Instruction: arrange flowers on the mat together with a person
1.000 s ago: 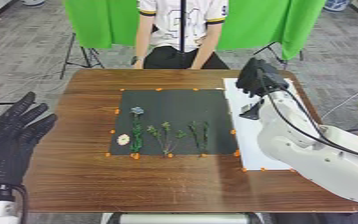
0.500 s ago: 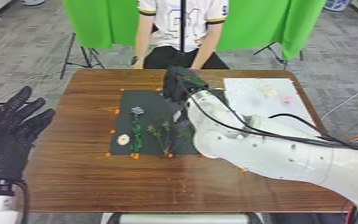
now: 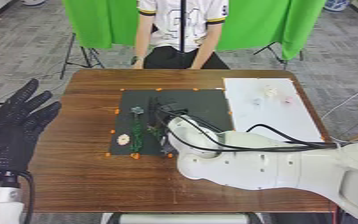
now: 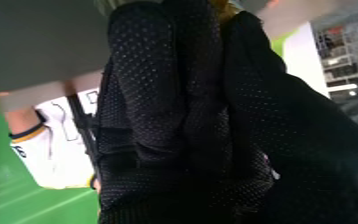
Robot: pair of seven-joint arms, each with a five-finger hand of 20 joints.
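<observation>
Left of the wooden desk (image 3: 104,185), the left robot hand (image 3: 11,132) was spread wide; on the matte dark mat (image 3: 209,100), the scalloped cream flower (image 3: 123,139) and leafy blue flower (image 3: 137,110) risked snagging if the right robot hand (image 4: 144,100) (bulky, dotted fabric), pinching a yellowish piece (image 4: 224,6), swung sideways; pale blossoms (image 3: 270,91) lay on the smooth white sheet (image 3: 291,125).

The dark rectangular mat (image 3: 215,100) is partly hidden by the white jointed right arm (image 3: 264,162).
Small pale blossoms (image 3: 270,92) on the white rectangular sheet (image 3: 291,120) are blurred; in the right wrist view, a yellowish thing (image 4: 222,7) at the black-gloved right hand (image 3: 165,111) is cut off by the edge.
</observation>
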